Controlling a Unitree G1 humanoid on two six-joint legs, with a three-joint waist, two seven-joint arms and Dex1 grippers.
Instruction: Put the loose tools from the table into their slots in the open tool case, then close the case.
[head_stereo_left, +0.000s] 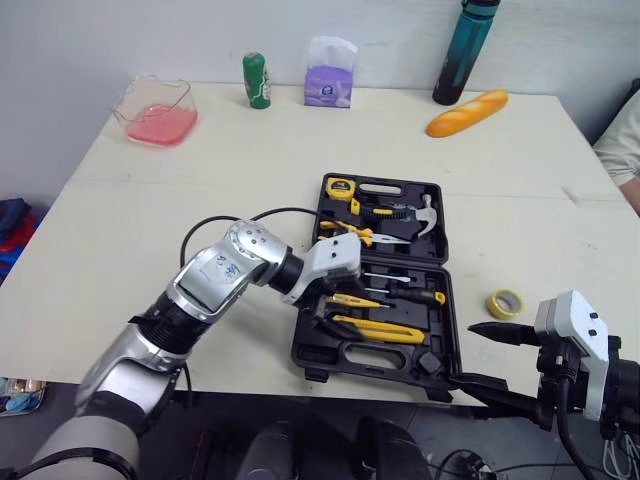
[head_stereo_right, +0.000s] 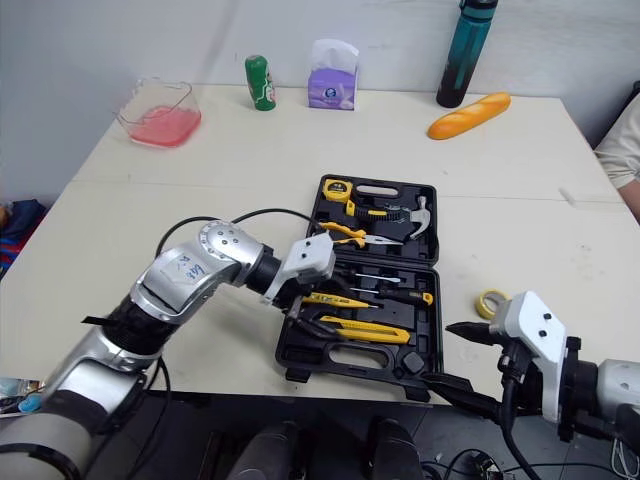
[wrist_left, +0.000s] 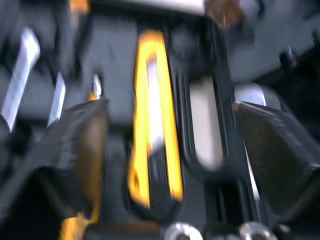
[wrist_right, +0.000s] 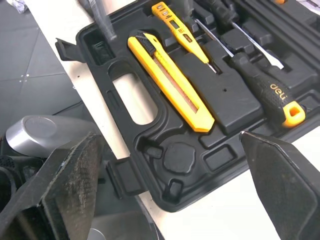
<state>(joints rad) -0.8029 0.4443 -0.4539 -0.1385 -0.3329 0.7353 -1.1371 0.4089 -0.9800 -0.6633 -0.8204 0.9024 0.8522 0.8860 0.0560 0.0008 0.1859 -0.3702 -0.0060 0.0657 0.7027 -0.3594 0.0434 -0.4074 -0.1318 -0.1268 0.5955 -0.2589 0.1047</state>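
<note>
The open black tool case (head_stereo_left: 330, 352) lies near the table's front edge, its lid half on the far side. In it lie a tape measure (head_stereo_left: 341, 186), a hammer (head_stereo_left: 425, 215), pliers (head_stereo_left: 350, 232), a screwdriver (head_stereo_left: 410, 296) and a yellow utility knife (wrist_right: 170, 82). My left gripper (head_stereo_left: 318, 302) is low over the left part of the case's near half. In the left wrist view its fingers (wrist_left: 80, 150) stand open with a yellow tool (wrist_left: 152, 125) below the gap. A yellow tape roll (head_stereo_left: 503, 303) lies loose right of the case. My right gripper (head_stereo_left: 462, 352) is open at the case's front right corner, holding nothing.
Along the table's far side stand a pink container (head_stereo_left: 157, 110), a green can (head_stereo_left: 257, 80), a purple tissue box (head_stereo_left: 330, 75), a teal bottle (head_stereo_left: 465, 50) and a bread loaf (head_stereo_left: 467, 112). A person's sleeve (head_stereo_left: 625, 140) shows at the right edge.
</note>
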